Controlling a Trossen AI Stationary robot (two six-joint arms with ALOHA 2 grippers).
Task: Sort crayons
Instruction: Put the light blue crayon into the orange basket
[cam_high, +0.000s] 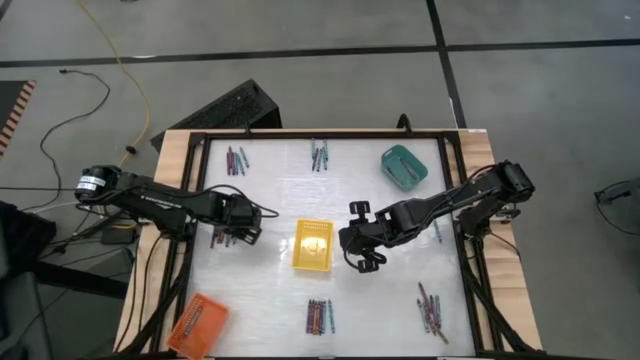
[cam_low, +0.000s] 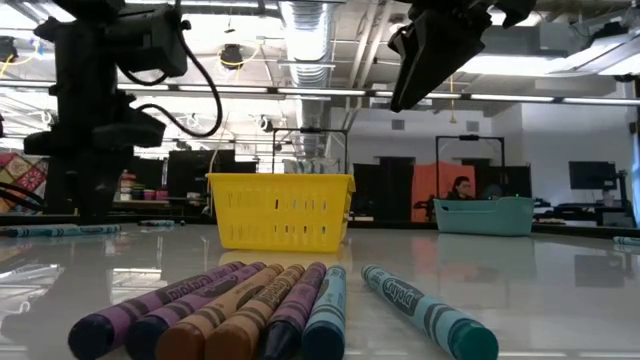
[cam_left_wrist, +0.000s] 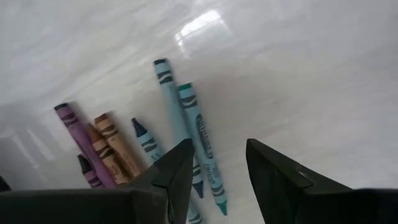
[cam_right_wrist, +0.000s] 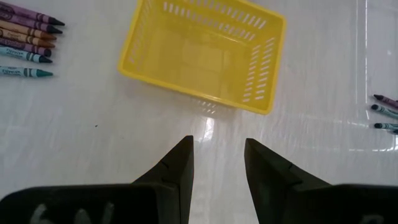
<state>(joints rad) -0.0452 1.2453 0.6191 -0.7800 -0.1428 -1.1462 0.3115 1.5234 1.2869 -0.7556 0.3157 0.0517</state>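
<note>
Only the left wrist view shows crayons (cam_left_wrist: 177, 134) under parted left fingers (cam_left_wrist: 177, 171).

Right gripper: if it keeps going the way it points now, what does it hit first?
Probably the yellow basket: the open, empty right gripper points at its near wall, with only bare table between. Depth is unclear.

Grey floor (cam_high: 300, 30) around the worktop, crossed by dark lines, a yellow cable (cam_high: 128, 70) trailing over it. Overhead, strip lights (cam_low: 300, 92) and ducting (cam_low: 310, 20); a person (cam_low: 462, 187) sits beyond.
</note>
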